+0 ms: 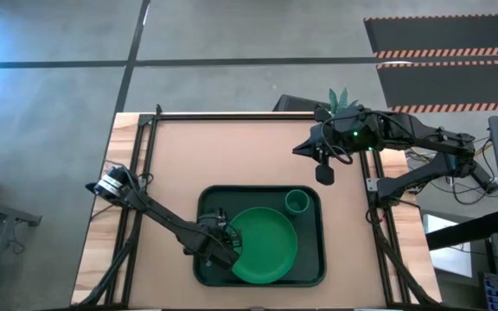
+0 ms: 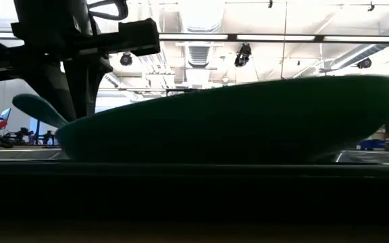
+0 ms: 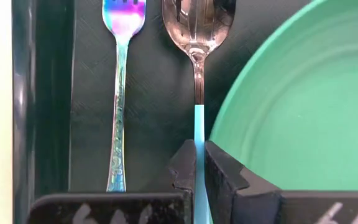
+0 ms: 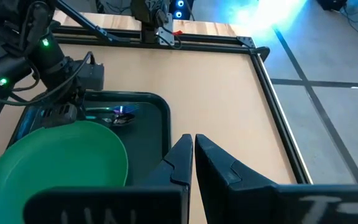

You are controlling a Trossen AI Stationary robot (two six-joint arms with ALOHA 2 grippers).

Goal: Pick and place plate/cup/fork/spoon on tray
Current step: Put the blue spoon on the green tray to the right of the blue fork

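The dark green tray [image 1: 258, 192] lies at the table's near middle. The bright green plate [image 1: 264, 246] lies in it, and the small green cup [image 1: 297, 202] stands in its far right corner. The fork [image 3: 120, 93] lies flat on the tray floor by the left wall [image 3: 42, 93]. My left gripper [image 1: 219, 246] is over the tray's left part, shut on the spoon [image 3: 197, 37], which lies between the fork and the plate [image 3: 303, 112]. My right gripper [image 1: 325, 175] is shut and empty above the table's far right [image 4: 193, 149]. My left gripper pinches the spoon's light blue handle [image 3: 199, 121] between its two fingers, coming from above. The spoon points away from the fingers with its bowl over the tray floor, parallel to the fork. Whether the bowl rests on the tray, I cannot tell.
A spiky green plant [image 1: 340, 99] shows just past the table's far edge, beside the right arm. Black rails run along the table's left, far and right edges. Bare tabletop lies between the tray and the far edge.
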